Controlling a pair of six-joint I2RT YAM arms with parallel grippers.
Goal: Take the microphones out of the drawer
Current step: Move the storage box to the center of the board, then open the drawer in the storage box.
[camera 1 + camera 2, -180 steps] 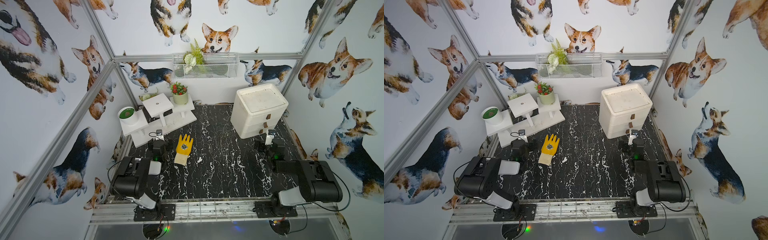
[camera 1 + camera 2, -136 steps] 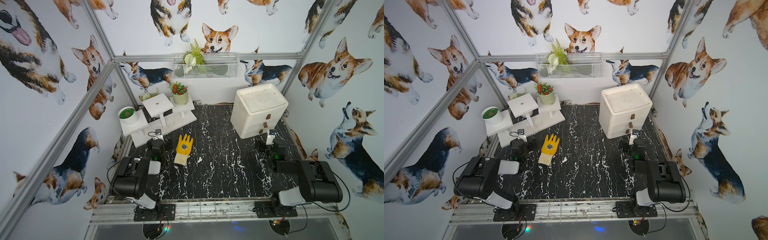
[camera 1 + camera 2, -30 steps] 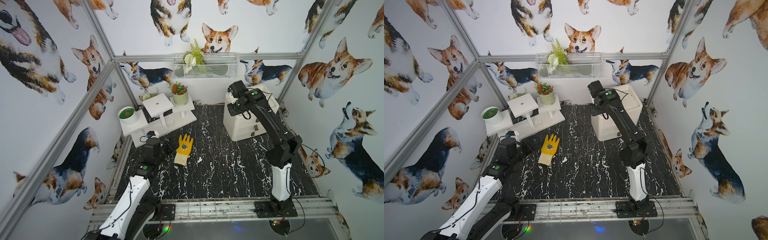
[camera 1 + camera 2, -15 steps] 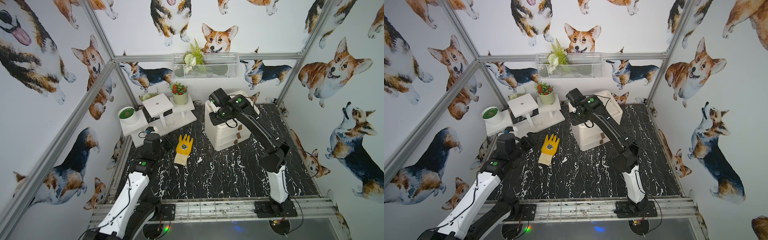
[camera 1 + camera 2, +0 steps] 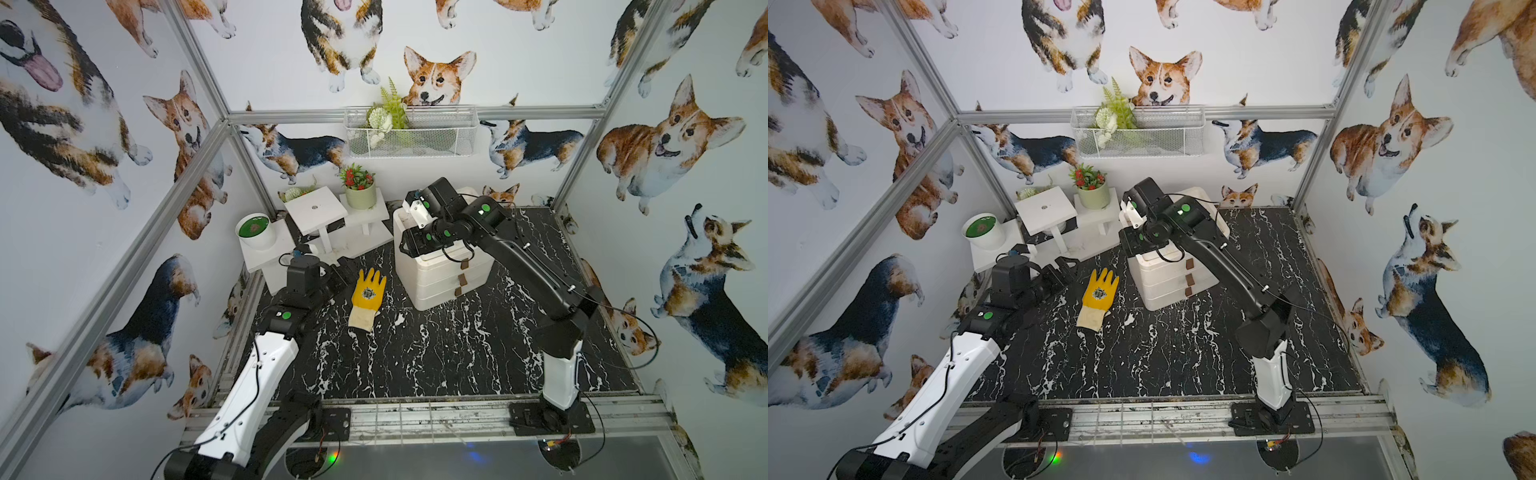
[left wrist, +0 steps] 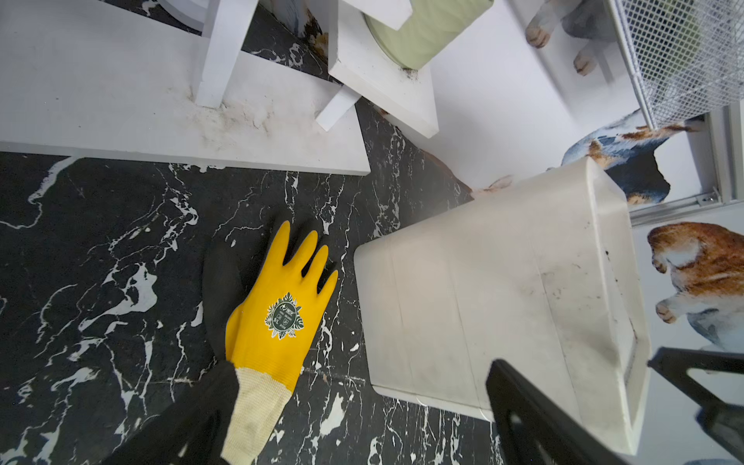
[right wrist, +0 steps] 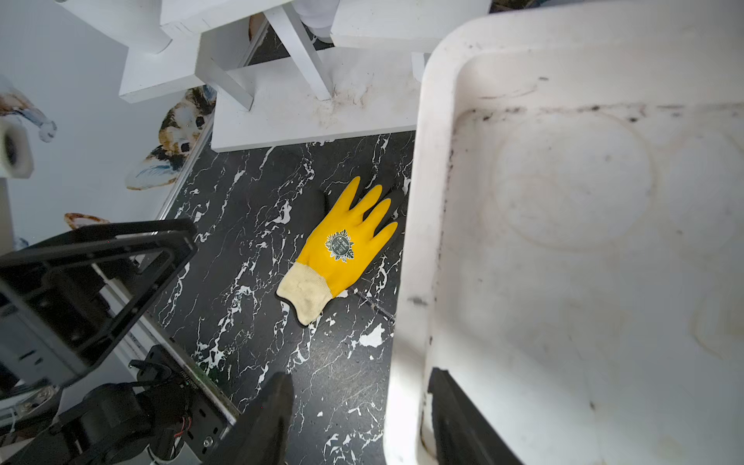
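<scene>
Two arms reach in from the near rail over the black marble bench (image 5: 436,353), whose near half is bare.

Mid-bench: a yellow glove (image 5: 368,293) lies flat, cuff toward the rail. The left claw (image 5: 1065,268) hangs just beside its fingers, spread wide and holding nothing.

Right of the glove: the white drawer unit (image 5: 440,282), three drawers, all shut. Each has a brown tab (image 5: 460,278) on the front. The microphone is not visible. It is presumably inside one of the drawers, but I cannot tell which.

The right claw (image 7: 358,376) sits at the unit's top corner. Its jaws are apart and straddle the raised rim, one inside the top tray, one outside. Bench shows between the outer jaw and the rim, so nothing is pinched.

Step in hand, as I judge it: get off the rim and onto a tab.
- Lift straight up first, since a snagged jaw could tip the unit.
- Come round to the front and meet a tab square on.
- Pinch and pull along the drawer's line.
- The unit looks light and may slide, so the left claw could brace its side.

Far side: a white stand (image 5: 320,216) with pots, and a wire basket (image 5: 411,137) on the wall. Neither is involved.
</scene>
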